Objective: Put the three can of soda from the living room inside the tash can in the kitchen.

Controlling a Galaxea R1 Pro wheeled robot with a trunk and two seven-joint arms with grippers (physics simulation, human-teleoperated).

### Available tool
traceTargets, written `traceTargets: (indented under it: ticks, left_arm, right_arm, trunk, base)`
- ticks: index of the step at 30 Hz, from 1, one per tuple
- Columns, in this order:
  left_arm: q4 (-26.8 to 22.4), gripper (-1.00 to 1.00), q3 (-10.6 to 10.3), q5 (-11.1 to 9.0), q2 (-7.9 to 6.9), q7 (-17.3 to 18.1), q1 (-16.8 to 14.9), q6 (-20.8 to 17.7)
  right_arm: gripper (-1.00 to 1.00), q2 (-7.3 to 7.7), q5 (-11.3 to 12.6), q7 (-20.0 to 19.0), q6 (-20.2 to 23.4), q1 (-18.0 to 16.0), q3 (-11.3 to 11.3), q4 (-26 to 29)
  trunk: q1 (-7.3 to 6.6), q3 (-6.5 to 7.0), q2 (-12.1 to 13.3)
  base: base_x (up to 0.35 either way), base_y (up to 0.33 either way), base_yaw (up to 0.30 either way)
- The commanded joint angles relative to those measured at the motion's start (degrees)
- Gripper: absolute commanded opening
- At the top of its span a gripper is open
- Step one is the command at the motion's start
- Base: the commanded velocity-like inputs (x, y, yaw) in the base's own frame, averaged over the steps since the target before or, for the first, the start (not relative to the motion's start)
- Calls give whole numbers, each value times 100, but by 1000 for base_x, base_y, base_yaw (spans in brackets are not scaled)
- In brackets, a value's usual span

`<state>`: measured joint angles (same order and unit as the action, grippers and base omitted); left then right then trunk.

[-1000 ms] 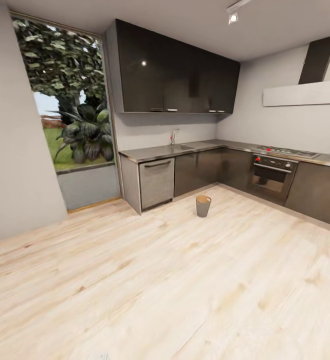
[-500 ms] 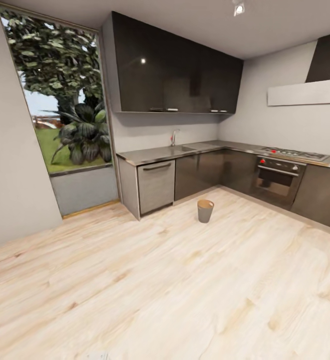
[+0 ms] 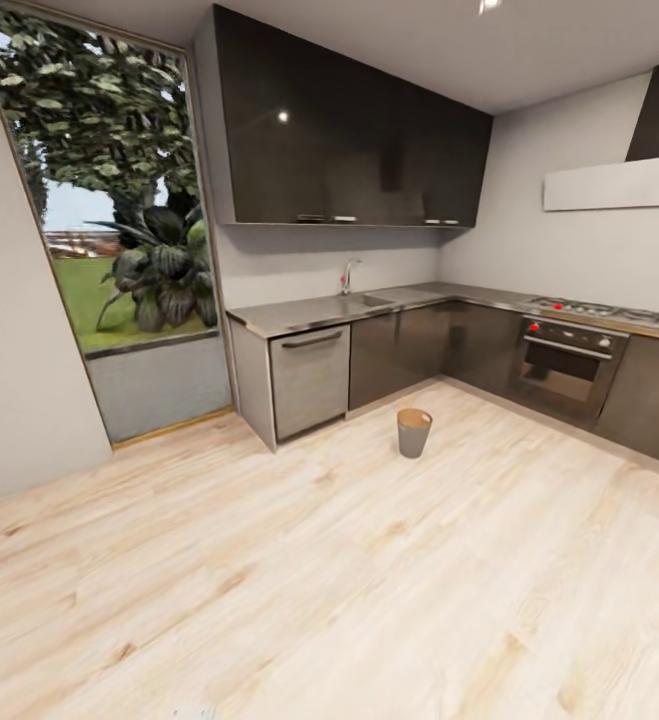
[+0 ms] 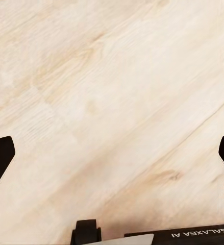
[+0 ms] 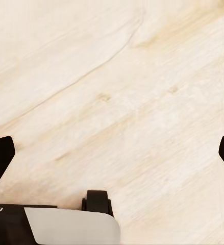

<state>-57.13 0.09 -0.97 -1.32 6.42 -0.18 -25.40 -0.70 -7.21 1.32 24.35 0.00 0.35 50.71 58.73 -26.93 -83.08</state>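
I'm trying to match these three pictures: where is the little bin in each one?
Head view: the bin stands on the wood floor, just right of centre, before the dark cabinets.
Left wrist view: floor planks between the left fingers.
Right wrist view: floor planks between the right fingers.
Shared landmark: the pale plank floor.

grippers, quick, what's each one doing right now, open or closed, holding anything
Left gripper: open, fingers wide apart, nothing between them, bare wood floor beyond.
Right gripper: open, fingers wide apart, holding nothing.
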Motion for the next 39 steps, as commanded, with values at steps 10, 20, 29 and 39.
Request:
traceTargets:
  ticks: [10, 20, 29, 39]
  left_arm:
    - [0, 100, 0, 0, -3, 0, 0, 0]
    - [8, 100, 0, 0, 0, 0, 0, 0]
    - [9, 100, 0, 0, -1, 0, 0, 0]
    - [9, 100, 0, 0, -6, 0, 0, 0]
  right_arm:
    - [100, 0, 0, 0, 0, 0, 0, 0]
    - [100, 0, 0, 0, 0, 0, 0, -17]
    - [100, 0, 0, 0, 0, 0, 0, -18]
    - [100, 0, 0, 0, 0, 0, 0, -18]
  trunk:
    - [0, 0, 0]
    - [0, 0, 0]
    - [0, 0, 0]
    - [0, 0, 0]
  base:
    - [346, -99, 0]
    - [346, -129, 0]
    - [346, -131, 0]
    - [346, -131, 0]
